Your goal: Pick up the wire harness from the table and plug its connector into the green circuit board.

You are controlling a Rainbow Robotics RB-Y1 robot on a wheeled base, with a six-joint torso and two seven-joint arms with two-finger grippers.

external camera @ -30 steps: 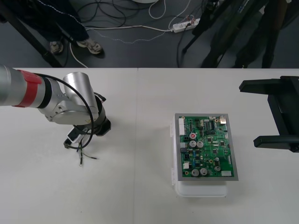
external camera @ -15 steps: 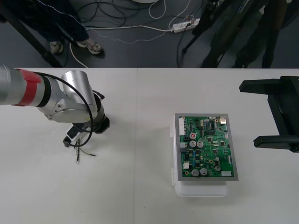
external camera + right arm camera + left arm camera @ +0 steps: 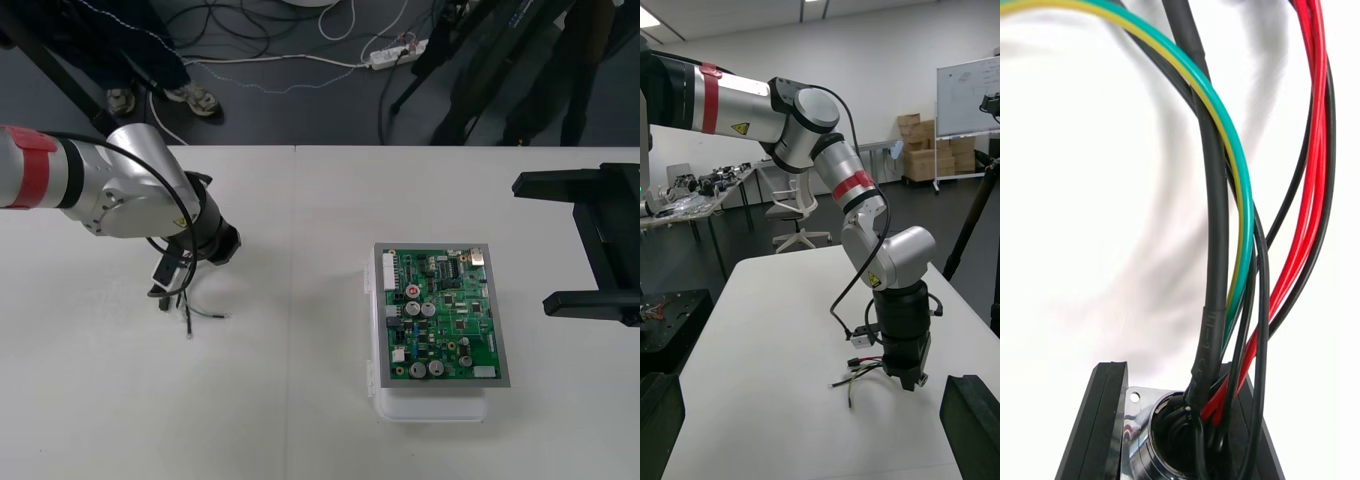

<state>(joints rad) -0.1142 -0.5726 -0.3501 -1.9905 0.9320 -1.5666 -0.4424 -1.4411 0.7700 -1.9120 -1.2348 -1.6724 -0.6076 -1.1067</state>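
Observation:
My left gripper point(image 3: 195, 264) points down over the left part of the table, shut on the wire harness point(image 3: 190, 308). In the left wrist view its two black fingers point(image 3: 1099, 424) clamp the round metal socket point(image 3: 1154, 442), and the red, black and green wires point(image 3: 1232, 225) arch away from it. The right wrist view shows the left gripper point(image 3: 904, 381) upright with the thin wires point(image 3: 859, 371) trailing beside it, low over the table. The green circuit board point(image 3: 442, 315) sits on its white base point(image 3: 430, 408) right of centre. My right gripper point(image 3: 562, 245) waits open at the right edge.
Pale table stretches between the left gripper and the board. A small white box with a cable point(image 3: 162, 272) hangs from the left wrist next to the harness. The table's far edge point(image 3: 320, 147) borders dark floor with cables.
The left arm has turned and shifted a little right and toward the far edge, carrying the harness; its loose wire ends swung right. The right arm and board are still.

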